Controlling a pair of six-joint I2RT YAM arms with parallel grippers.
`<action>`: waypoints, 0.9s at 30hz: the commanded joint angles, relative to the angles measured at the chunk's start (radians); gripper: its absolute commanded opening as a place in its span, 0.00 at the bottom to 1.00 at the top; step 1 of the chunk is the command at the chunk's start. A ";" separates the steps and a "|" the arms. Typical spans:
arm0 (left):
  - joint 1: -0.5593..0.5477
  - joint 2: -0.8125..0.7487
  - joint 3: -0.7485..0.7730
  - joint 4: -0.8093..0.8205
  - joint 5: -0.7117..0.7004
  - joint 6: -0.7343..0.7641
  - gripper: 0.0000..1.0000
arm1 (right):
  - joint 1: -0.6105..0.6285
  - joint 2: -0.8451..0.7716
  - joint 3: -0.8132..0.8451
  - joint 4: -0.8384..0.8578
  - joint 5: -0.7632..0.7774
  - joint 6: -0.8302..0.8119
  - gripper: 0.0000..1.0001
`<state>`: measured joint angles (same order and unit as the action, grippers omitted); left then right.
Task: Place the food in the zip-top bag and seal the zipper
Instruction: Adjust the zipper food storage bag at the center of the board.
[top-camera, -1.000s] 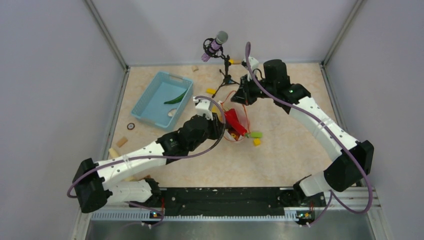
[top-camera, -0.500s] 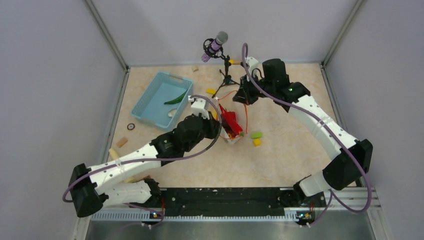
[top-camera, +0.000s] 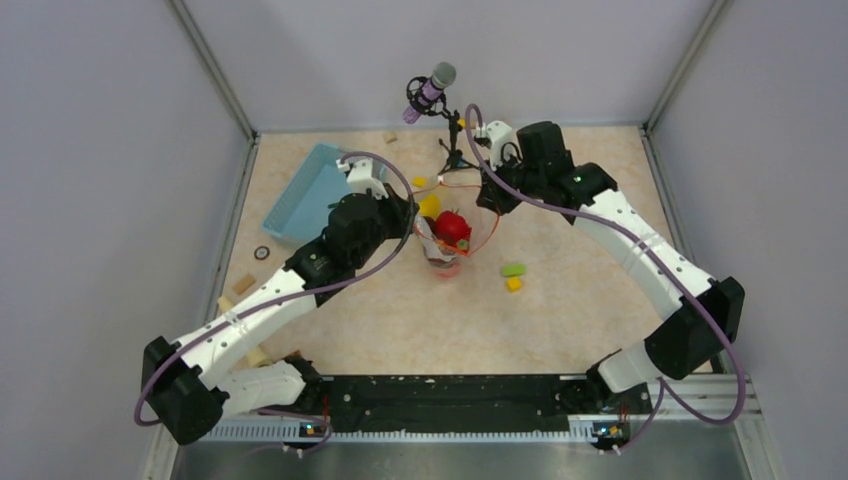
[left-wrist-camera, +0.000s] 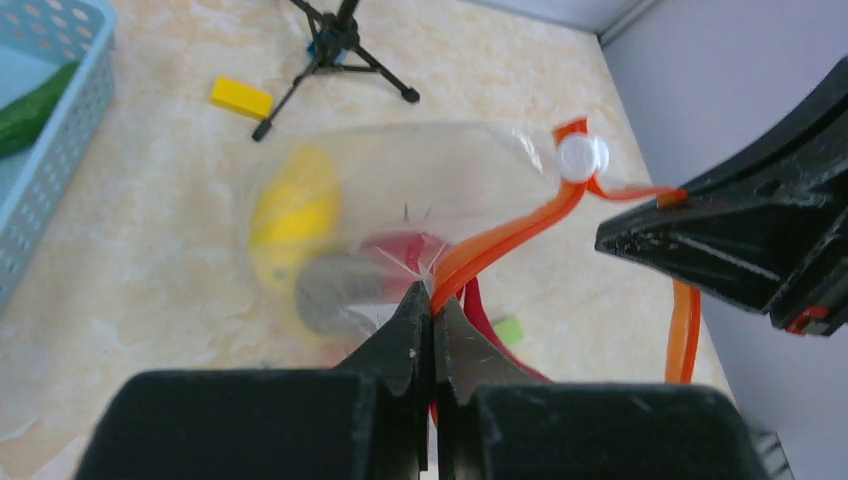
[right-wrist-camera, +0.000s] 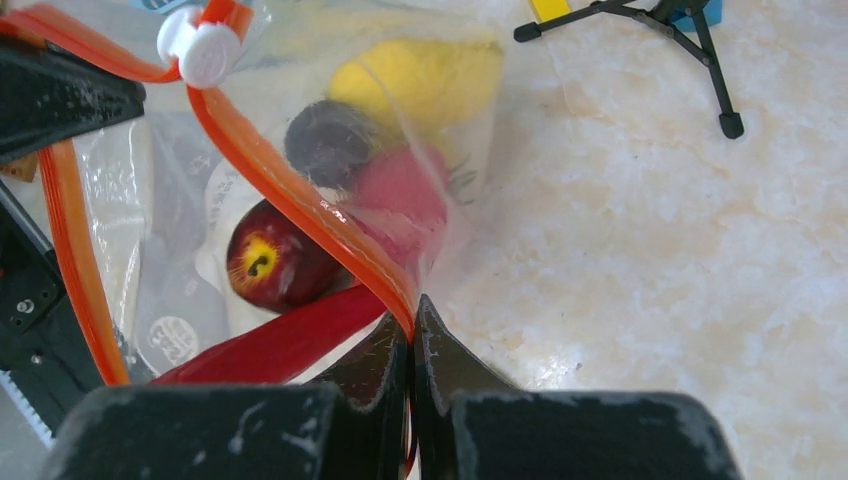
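The clear zip-top bag (top-camera: 443, 248) hangs over the table between my two grippers. My left gripper (left-wrist-camera: 432, 297) is shut on the bag's mouth edge at the orange-red zipper (left-wrist-camera: 512, 234). My right gripper (right-wrist-camera: 412, 312) pinches the same zipper (right-wrist-camera: 285, 190) further along. A white slider (right-wrist-camera: 206, 52) sits on the strip. Inside the bag lie food pieces: a yellow fruit (right-wrist-camera: 422, 78), a dark brown piece (right-wrist-camera: 328, 142), a red tomato (right-wrist-camera: 268, 266) and a red chili (right-wrist-camera: 275, 347). A green piece (left-wrist-camera: 28, 102) lies in the blue basket (left-wrist-camera: 62, 150).
A microphone on a black tripod (top-camera: 448, 140) stands at the back, close behind the bag. A green block (top-camera: 513, 269) and a yellow block (top-camera: 514, 284) lie right of the bag, and another yellow block (left-wrist-camera: 241, 98) lies near the tripod. The blue basket (top-camera: 298, 192) is at the left.
My left gripper closed on the bag's zipper edge and moved back and left, raising the bag. The chili now sits lower inside. The right gripper's fingers shifted slightly right, still shut.
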<state>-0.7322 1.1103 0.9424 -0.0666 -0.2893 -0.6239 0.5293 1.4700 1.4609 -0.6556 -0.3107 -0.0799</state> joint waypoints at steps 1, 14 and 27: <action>0.005 0.007 0.025 0.027 0.164 0.013 0.00 | 0.011 -0.001 0.045 0.016 0.046 -0.022 0.01; 0.005 0.077 0.058 0.037 0.327 0.052 0.06 | 0.011 0.091 0.084 0.142 -0.065 0.114 0.00; 0.016 -0.055 0.039 -0.061 -0.089 0.150 0.98 | 0.011 0.045 0.049 0.146 0.004 0.090 0.00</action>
<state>-0.7269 1.1027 0.9501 -0.1143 -0.1505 -0.5217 0.5339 1.5646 1.4944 -0.5644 -0.3237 0.0109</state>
